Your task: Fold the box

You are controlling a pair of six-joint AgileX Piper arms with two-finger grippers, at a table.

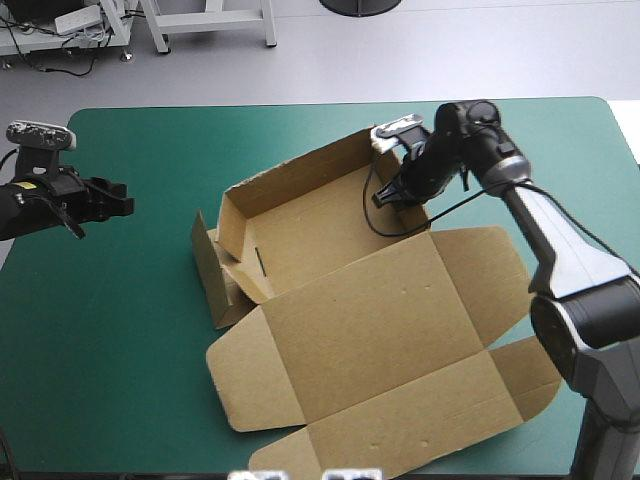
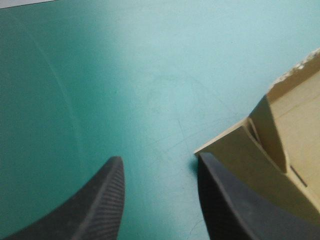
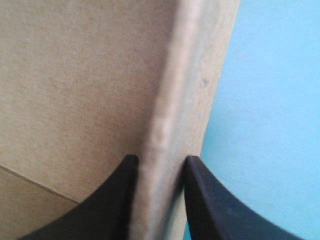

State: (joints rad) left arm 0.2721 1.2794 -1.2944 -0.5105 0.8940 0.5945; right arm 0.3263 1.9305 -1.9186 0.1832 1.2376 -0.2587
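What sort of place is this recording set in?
Probably a robot test bench in a lab or workshop: a table with a teal-green cover, a left gripper open above it, and a right gripper pinching one wall of a half-folded brown box.

The box (image 1: 390, 340) is plain brown board, matt and finely fibrous, with pressed crease lines; its cut edge (image 2: 300, 65) looks rough and pale along the rim of the wall. The table cover (image 1: 120, 330) is a smooth teal-green sheet with a dull sheen and faint hairline scratches. The fingers (image 2: 100, 200) of the left gripper (image 2: 160, 158) are matt black with fine parallel ribs, while the right arm (image 1: 560, 250) has a smooth, semi-gloss grey and black casing that looks like plastic.
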